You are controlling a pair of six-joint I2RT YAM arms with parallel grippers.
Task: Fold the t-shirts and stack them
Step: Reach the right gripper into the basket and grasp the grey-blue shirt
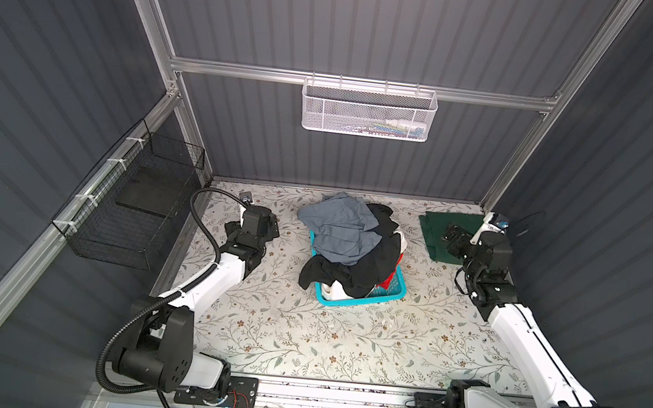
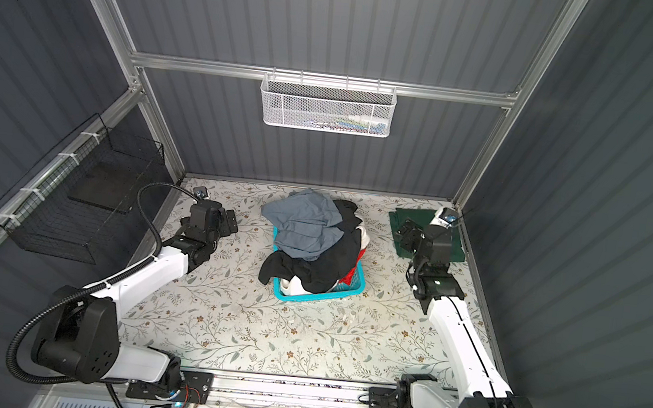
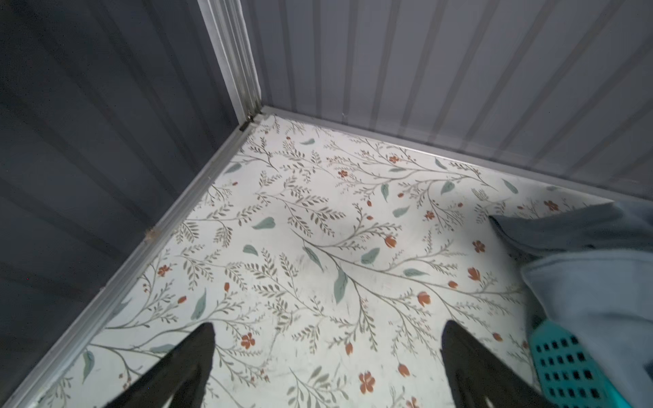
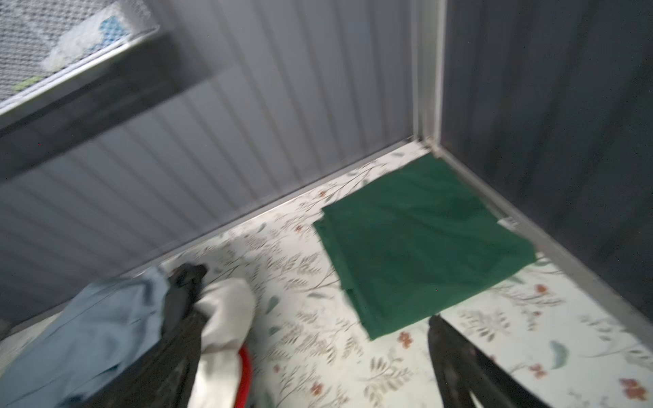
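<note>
Grey ribbed walls [image 1: 357,28], floral tabletop [image 1: 301,336], folded green t-shirt [image 1: 432,229]

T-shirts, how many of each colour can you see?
Blue-grey t-shirt: 1
Dark green t-shirt: 1, folded
Black t-shirt: at least 1
White t-shirt: at least 1
Red t-shirt: 1
Total: 5 showing; more may be hidden underneath.

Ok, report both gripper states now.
Left gripper: open, holding nothing.
Right gripper: open, holding nothing, by the folded dark green t-shirt.
</note>
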